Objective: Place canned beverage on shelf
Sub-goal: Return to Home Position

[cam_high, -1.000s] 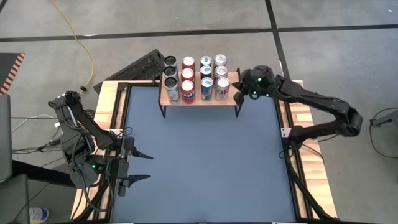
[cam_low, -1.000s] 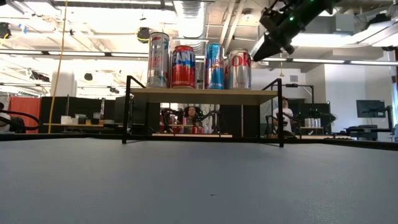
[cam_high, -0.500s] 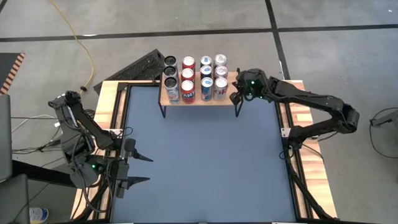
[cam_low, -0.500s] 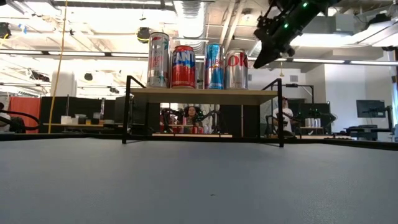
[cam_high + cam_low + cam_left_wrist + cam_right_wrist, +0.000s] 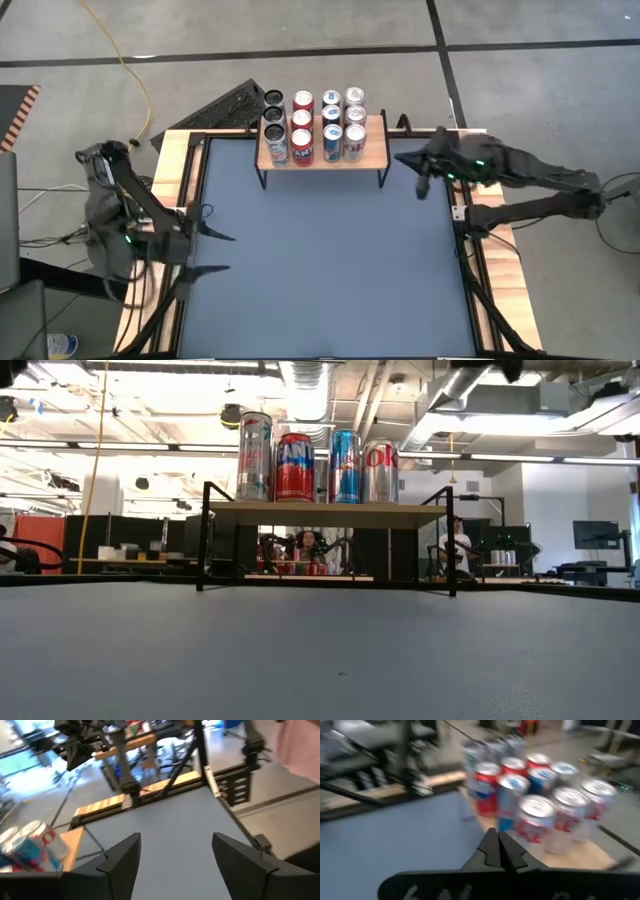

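- I count twelve cans [image 5: 330, 131] standing upright on the shelf [image 5: 325, 513], three rows of four, packed touching or nearly so. The shelf stands at the far edge of the surface [image 5: 320, 260], and I see no can anywhere else.
- My right hand [image 5: 495, 835] has its fingers pressed together on nothing. It hangs off the shelf's right end, apart from the cans.
- My left hand [image 5: 176, 842] is spread wide and empty, over the left edge of the surface, well apart from the shelf.
- I judge these cans stiff along their height but thin-walled, so a hard squeeze would dent them. If full, they carry real weight, and the painted metal is slick.
- They are tall and slim, so a sideways nudge could topple one into its neighbours.
- If one needs moving, I'd close across the body at mid-height or slightly above, taking a front-row or end-column can where the fingers fit.
- The job looks finished to me.
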`<state>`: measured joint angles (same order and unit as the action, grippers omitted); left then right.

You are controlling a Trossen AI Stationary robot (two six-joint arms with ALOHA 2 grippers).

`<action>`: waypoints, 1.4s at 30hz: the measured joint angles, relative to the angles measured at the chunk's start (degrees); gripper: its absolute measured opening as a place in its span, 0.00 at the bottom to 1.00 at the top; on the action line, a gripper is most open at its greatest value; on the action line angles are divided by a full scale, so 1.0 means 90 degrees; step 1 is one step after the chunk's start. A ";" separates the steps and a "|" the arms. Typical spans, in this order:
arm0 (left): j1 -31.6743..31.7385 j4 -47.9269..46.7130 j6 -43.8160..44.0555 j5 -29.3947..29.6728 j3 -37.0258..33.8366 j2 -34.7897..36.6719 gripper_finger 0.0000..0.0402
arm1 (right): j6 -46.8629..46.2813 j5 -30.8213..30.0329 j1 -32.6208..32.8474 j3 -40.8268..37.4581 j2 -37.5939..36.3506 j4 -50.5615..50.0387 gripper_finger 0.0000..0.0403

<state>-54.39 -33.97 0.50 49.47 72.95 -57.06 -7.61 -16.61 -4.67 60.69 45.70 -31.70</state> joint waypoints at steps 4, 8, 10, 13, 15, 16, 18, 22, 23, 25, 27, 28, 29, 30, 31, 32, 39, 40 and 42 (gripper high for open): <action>0.0002 -0.0062 -0.0300 -0.0621 0.0000 0.0290 0.57 | -0.0005 -0.0001 0.0805 0.0000 -0.0239 -0.0012 0.00; 0.0000 -0.0210 -0.0308 -0.0732 -0.0328 0.0537 0.57 | 0.0196 -0.0381 0.1620 -0.0160 -0.0308 0.0036 0.00; 0.0001 0.0199 -0.0120 -0.0692 -0.0795 0.0859 0.57 | 0.0148 -0.1051 0.2015 -0.0516 -0.0442 0.0250 0.00; 0.0002 0.0931 0.0067 -0.0577 -0.1619 0.1579 0.57 | -0.0216 -0.1960 0.2559 -0.1250 -0.0745 0.0665 0.00; 0.0002 0.1514 0.0042 -0.0504 -0.2107 0.2013 0.57 | -0.0369 -0.2252 0.2819 -0.1731 -0.0976 0.1264 0.00; 0.0002 0.1744 0.0014 -0.0504 -0.2290 0.2197 0.57 | -0.0351 -0.2283 0.2921 -0.1951 -0.1069 0.1626 0.00; 0.0002 0.2165 -0.0014 -0.0516 -0.2630 0.2516 0.57 | -0.0116 -0.2177 0.3074 -0.2248 -0.1189 0.2322 0.00; 0.0002 0.2472 -0.0016 -0.0574 -0.3205 0.3007 0.57 | 0.0445 -0.1426 0.3149 -0.2719 -0.1287 0.3371 0.00; 0.0002 0.2470 0.0011 -0.0634 -0.3330 0.3105 0.57 | 0.0536 -0.1279 0.3141 -0.2826 -0.1322 0.3507 0.00; 0.0002 0.2620 0.0020 -0.0832 -0.3549 0.3283 0.57 | 0.0555 -0.1162 0.3101 -0.2940 -0.1408 0.3511 0.00; 0.0002 0.2792 -0.0014 -0.1133 -0.3688 0.3519 0.57 | 0.0538 -0.1160 0.3030 -0.2943 -0.1551 0.3489 0.00; 0.0000 0.2794 -0.0018 -0.1257 -0.3728 0.3678 0.57 | 0.0540 -0.1161 0.2988 -0.2943 -0.1679 0.3477 0.00; 0.0000 0.2799 -0.0024 -0.1314 -0.3747 0.3862 0.57 | 0.0557 -0.1164 0.2954 -0.2943 -0.1829 0.3481 0.00; 0.0000 0.2822 -0.0018 -0.1329 -0.3761 0.4052 0.56 | 0.0603 -0.1162 0.2941 -0.2943 -0.2024 0.3476 0.00; 0.0000 0.2821 -0.0020 -0.1320 -0.3762 0.4222 0.56 | 0.0691 -0.1162 0.2924 -0.2943 -0.2243 0.3421 0.00; 0.0000 0.2826 -0.0027 -0.1292 -0.3760 0.4381 0.56 | 0.0765 -0.1162 0.2926 -0.2939 -0.2445 0.3303 0.00; 0.0002 0.2103 0.0193 -0.1184 -0.3771 0.4825 0.56 | -0.0218 -0.1285 0.2930 -0.2936 -0.3633 0.2048 0.00; 0.0002 0.2071 0.0311 -0.1071 -0.3816 0.4892 0.56 | -0.0661 -0.1383 0.2917 -0.2951 -0.3768 0.1810 0.00; 0.0002 0.2105 0.0386 -0.0899 -0.3978 0.5060 0.56 | -0.0949 -0.1445 0.2914 -0.3156 -0.3935 0.1946 0.00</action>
<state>-54.37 -15.02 3.98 41.38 37.14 -11.52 -16.15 -29.62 21.56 32.28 10.29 -14.19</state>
